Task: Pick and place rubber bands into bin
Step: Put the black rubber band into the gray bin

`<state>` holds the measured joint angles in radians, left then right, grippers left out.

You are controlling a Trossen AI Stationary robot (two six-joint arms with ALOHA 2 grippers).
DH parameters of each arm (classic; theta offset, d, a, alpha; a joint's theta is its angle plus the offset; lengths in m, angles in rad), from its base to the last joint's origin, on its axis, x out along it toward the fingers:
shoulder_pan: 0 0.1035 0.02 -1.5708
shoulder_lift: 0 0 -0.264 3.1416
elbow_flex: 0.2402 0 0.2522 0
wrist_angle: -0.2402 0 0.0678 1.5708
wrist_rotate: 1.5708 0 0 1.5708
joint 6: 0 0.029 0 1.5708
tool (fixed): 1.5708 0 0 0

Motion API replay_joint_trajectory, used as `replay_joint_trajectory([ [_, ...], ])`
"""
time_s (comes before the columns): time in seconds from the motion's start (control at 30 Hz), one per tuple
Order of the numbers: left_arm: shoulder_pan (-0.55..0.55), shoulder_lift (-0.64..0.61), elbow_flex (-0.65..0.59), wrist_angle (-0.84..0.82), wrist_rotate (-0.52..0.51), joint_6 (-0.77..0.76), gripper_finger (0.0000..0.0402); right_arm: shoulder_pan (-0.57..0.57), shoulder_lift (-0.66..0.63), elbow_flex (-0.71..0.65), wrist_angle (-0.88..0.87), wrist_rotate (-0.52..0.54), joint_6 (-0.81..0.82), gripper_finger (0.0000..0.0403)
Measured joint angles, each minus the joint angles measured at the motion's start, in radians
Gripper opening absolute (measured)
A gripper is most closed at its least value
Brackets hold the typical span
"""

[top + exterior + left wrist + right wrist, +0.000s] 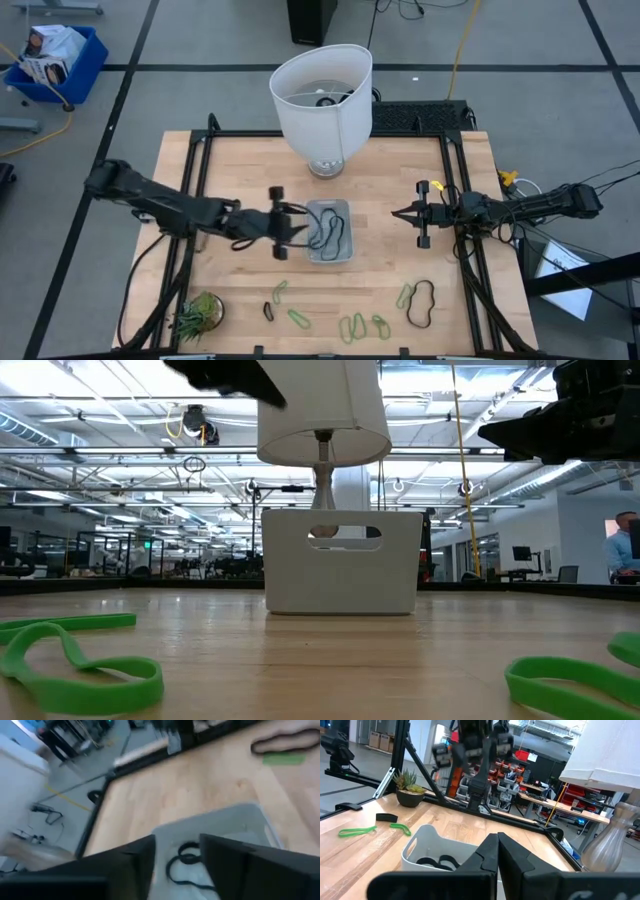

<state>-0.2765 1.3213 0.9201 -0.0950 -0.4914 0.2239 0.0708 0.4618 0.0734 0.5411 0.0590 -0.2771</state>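
- Wooden table (240,160): open bare board between the bin and the near edge; black frame rails run along both sides and limit sideways reach.
- White lampshade (322,95) on its stand rises just behind the bin; tall, so any high swing toward the far side looks risky.
- Left gripper (283,236) hangs at the bin's left rim, jaws parted, nothing between them in the left wrist view.
- Right gripper (418,213) waits well right of the bin, above the table; fingers pressed together, empty.
- Bin (345,252): mid-table, shallow, light-grey plastic; probably light and apt to slide if bumped.
- Dark rubber bands (330,232) lie coiled inside the bin.
- Potted plant (200,312) sits at the near-left corner, beside the loose loops.
- Long dark band (423,305) and green rubber bands (352,326) lie strung along the near edge, mostly apart.
- Judgement: loops are light, floppy, flat on the wood; pinching one strand across its width seems best.
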Motion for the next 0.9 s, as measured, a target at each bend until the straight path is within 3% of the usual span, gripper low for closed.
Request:
replay_joint_trajectory([
  [0.17, -0.053, -0.104, 0.0, -0.154, -0.007, -0.035, 0.0021, 0.0, 0.0, 0.0, 0.0, 0.0, 0.0, 0.0],
  [0.3, -0.091, -0.149, -0.049, -0.178, -0.004, -0.031, 0.0014, 0.0, 0.0, 0.0, 0.0, -0.001, 0.0, 0.0],
  [0.37, -0.103, -0.171, -0.109, -0.139, 0.062, 0.006, 0.0008, 0.0, 0.0, 0.0, 0.0, -0.001, 0.0, 0.0],
  [0.47, -0.104, -0.203, -0.248, 0.076, 0.24, 0.076, 0.0006, 0.0, 0.0, 0.0, 0.0, -0.001, 0.0, 0.0],
  [0.57, -0.083, -0.222, -0.403, 0.389, 0.33, 0.109, 0.0005, 0.0, 0.0, 0.0, 0.0, -0.002, 0.001, 0.0],
  [0.7, -0.027, -0.246, -0.578, 0.669, 0.392, 0.108, 0.0004, 0.0, 0.0, 0.0, 0.001, -0.003, 0.001, 0.0],
  [0.9, 0.03, -0.402, -0.769, 0.826, 0.369, -0.003, 0.0003, 0.0, 0.0, 0.0, 0.0, -0.004, 0.003, 0.0],
])
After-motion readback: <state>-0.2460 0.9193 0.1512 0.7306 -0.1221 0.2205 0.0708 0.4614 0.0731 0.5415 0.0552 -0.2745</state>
